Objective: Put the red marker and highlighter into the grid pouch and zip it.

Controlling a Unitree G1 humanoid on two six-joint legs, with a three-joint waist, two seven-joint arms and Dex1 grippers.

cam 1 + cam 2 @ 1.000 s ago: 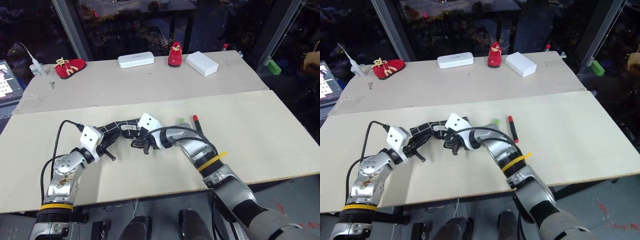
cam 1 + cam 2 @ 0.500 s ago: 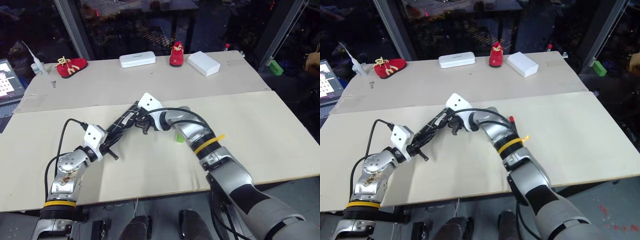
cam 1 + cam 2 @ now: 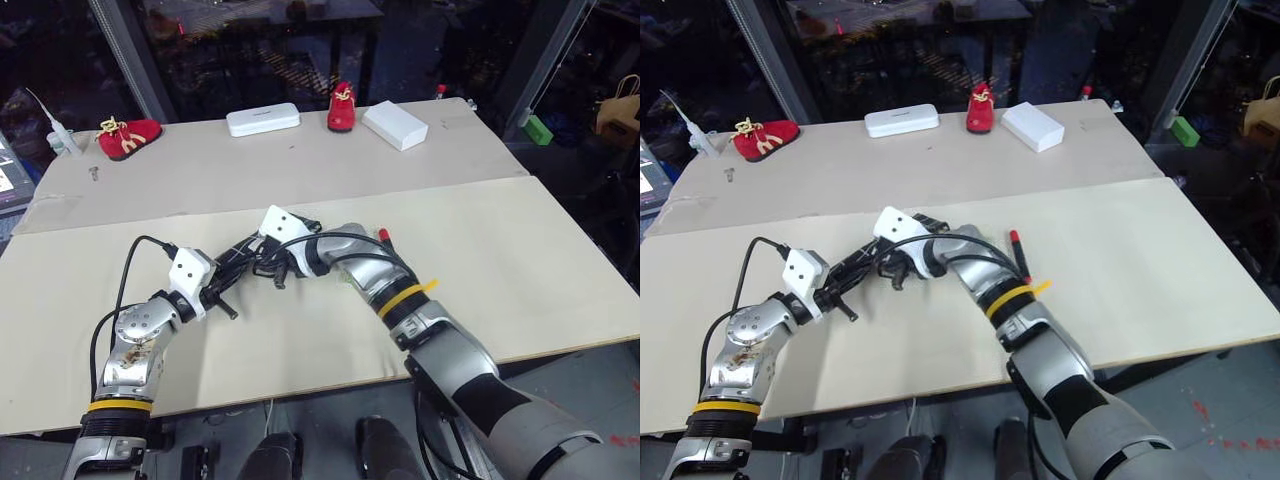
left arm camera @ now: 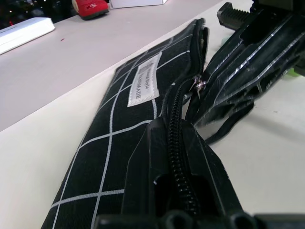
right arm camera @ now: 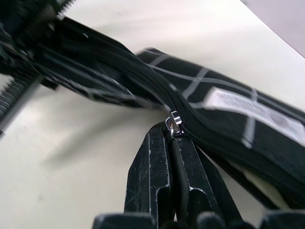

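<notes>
The grid pouch (image 3: 243, 258), black with white lines and a white label (image 4: 144, 84), hangs just above the table's middle between both grippers. My left gripper (image 4: 177, 136) is shut on the pouch's zipper edge at one end. My right gripper (image 5: 171, 136) is shut on the zipper pull (image 5: 173, 121), partway along the open zipper. The red marker (image 3: 1018, 254) lies on the table just behind my right forearm. My right arm covers most of the highlighter; a green sliver of it (image 4: 297, 71) shows past the right gripper.
At the table's far edge lie a red shoe (image 3: 128, 135), a white oblong case (image 3: 262, 118), a second red shoe (image 3: 341, 107) and a white box (image 3: 393, 125). A seam (image 3: 420, 190) runs across the tabletop between them and the pouch.
Half a second ago my right gripper held the pouch pulled taut and raised; it has since come nearer the left gripper. The left gripper stayed put. The camera view shifted slightly.
</notes>
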